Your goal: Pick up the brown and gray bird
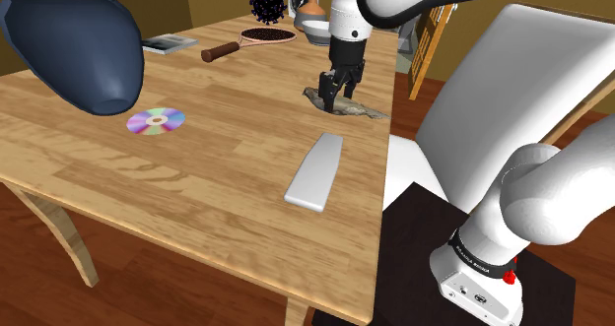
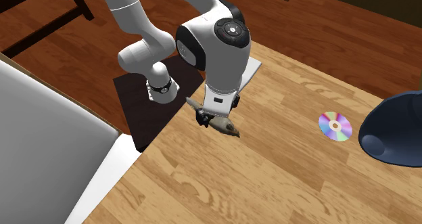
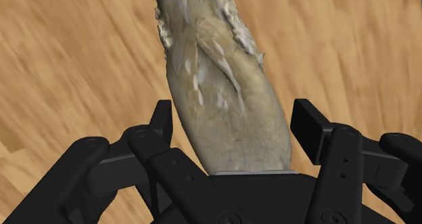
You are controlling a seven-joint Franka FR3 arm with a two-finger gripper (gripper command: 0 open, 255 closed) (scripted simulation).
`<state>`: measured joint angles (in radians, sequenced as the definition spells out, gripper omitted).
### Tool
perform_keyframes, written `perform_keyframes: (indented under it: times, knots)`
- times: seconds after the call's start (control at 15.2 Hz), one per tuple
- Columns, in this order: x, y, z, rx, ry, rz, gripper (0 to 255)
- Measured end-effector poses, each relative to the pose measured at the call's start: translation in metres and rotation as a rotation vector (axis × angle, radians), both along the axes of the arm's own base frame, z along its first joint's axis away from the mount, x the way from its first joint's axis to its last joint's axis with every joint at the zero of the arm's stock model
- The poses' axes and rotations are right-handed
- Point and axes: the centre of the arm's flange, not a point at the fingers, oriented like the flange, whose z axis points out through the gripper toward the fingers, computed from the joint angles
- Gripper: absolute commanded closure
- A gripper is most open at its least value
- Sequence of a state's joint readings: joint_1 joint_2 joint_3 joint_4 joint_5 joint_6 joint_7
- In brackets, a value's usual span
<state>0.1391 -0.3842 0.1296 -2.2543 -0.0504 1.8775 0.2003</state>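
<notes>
The all-black two-finger hand (image 3: 231, 116) is straddling the mottled brown and gray bird figure (image 3: 216, 67), fingers apart, not clamping yet. Bird's lying by the wooden worktop's (image 1: 197, 186) edge at the shoulder view's right. Closing and lifting are left, I'd say. Wrist view is showing the finger gap; shoulder view is adding a shiny round disc (image 1: 156, 121) nearby.

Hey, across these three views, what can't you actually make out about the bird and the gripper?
Wrist view: the mottled brown and gray bird is cut off by the picture's edge; the black gripper body covers its near end.
Shoulder view: the gripper stands in front of the bird's middle.
Second exterior view: the white arm overhangs the gripper, hiding whether the fingers touch the bird.
</notes>
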Motion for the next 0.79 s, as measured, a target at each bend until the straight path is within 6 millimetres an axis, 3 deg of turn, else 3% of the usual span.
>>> perform_keyframes:
  times: [0.46,0.79]
  knots:
    - [0.0,0.001,0.0,0.0,-0.001,0.0,255]
    - [0.0,-0.001,0.02,0.0,0.003,0.0,255]
